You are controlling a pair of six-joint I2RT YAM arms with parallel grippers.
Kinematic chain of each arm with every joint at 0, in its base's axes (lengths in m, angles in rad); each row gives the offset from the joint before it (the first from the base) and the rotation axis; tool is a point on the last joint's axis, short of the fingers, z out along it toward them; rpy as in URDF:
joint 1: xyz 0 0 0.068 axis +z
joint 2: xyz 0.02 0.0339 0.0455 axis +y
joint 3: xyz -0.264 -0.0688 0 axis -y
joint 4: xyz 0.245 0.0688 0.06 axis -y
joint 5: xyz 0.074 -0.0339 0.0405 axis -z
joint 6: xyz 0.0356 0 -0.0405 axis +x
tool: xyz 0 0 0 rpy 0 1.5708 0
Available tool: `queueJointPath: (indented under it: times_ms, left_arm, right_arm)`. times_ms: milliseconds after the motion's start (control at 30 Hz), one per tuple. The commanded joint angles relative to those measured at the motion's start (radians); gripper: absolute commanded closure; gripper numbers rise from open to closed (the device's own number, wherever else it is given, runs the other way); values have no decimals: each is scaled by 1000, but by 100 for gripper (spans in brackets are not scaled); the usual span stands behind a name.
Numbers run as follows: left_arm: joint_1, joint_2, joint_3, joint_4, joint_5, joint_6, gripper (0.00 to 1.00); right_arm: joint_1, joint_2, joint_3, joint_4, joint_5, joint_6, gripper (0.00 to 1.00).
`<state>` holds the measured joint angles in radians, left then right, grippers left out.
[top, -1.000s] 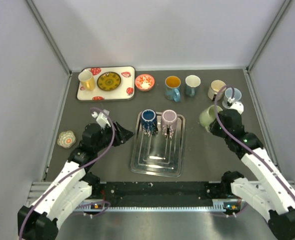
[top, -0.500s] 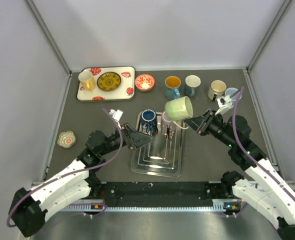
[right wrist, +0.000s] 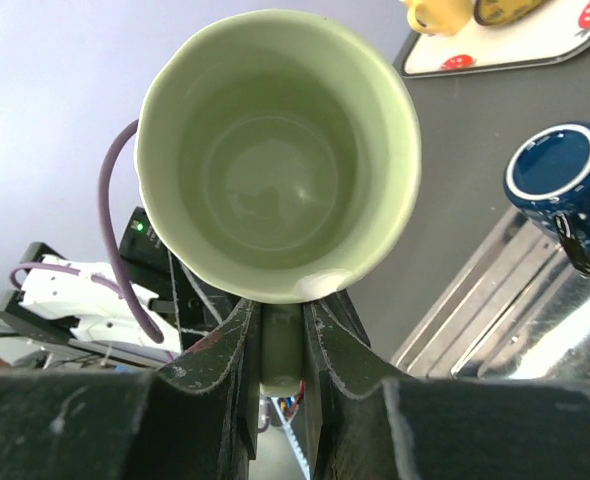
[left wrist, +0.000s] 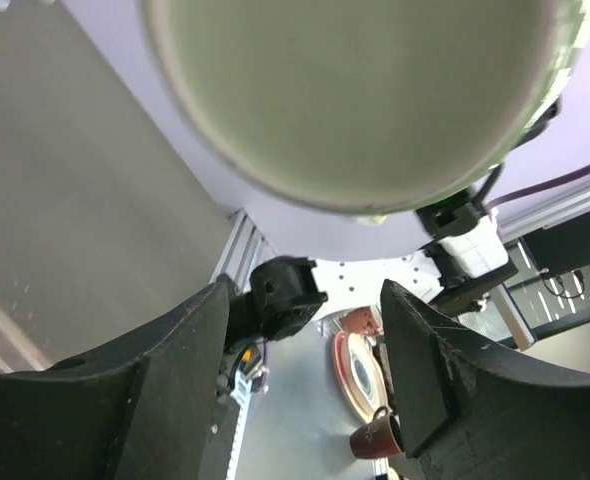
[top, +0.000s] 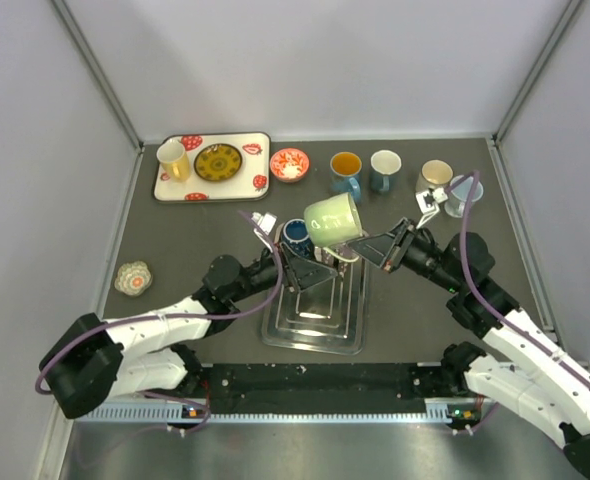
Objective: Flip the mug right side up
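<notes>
You have the pale green ceramic mug (top: 332, 218) off the table, tilted in the air over the far end of the shiny metal tray (top: 315, 330). Right gripper (right wrist: 282, 330) has its jaws clamped on the mug's handle, and the mouth faces the right wrist camera. Left gripper (top: 310, 272) sits just below the mug with its jaws spread wide; no contact is visible. The dark blue upside-down mug (top: 297, 235) stands on the tray just beside it.
</notes>
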<state>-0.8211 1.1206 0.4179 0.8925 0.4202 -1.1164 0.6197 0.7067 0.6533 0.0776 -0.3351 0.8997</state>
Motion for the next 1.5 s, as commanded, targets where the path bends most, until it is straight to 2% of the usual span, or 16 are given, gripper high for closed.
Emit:
queueJointPath:
  times_ms: [0,167,267,433,533,933,967,1000,1067,1100,1133,1333,1433,1467]
  left_arm:
    - [-26,21,53,215,-76,23,34]
    - [-41,2,50,270,-150,76,36]
    - [-44,-12,71,243,-161,121,39]
    - [-43,-8,62,288,-222,139,49]
    - [-44,-1,56,321,-245,132,52]
    - [-44,62,88,396,-271,107,48]
    - [-44,64,81,410,-277,107,50]
    - [-43,68,78,451,-281,106,63]
    - [-41,68,75,473,-284,101,79]
    - [-41,64,76,471,-284,99,94]
    - [-39,61,79,464,-272,101,99]
    - [-41,22,96,409,-245,107,100]
    - [-41,-25,136,252,-198,167,100]
    - [-41,-44,148,162,-189,188,100]
  right_arm:
    - [23,-10,-23,276,-12,97,100]
    - [46,-9,-20,275,2,102,100]
    - [51,-7,-23,283,7,110,100]
    - [71,14,-30,327,7,136,100]
    - [95,25,-34,333,16,133,100]
    - [158,50,-43,380,21,136,100]
    - [158,47,-43,378,16,136,100]
    - [158,42,-43,373,15,136,100]
    - [158,37,-49,369,16,134,100]
    - [158,36,-50,367,16,133,100]
    - [158,33,-53,364,16,133,100]
    - [158,36,-54,341,2,117,100]
    - [158,36,-9,226,14,56,100]
    - [158,36,2,187,24,13,95]
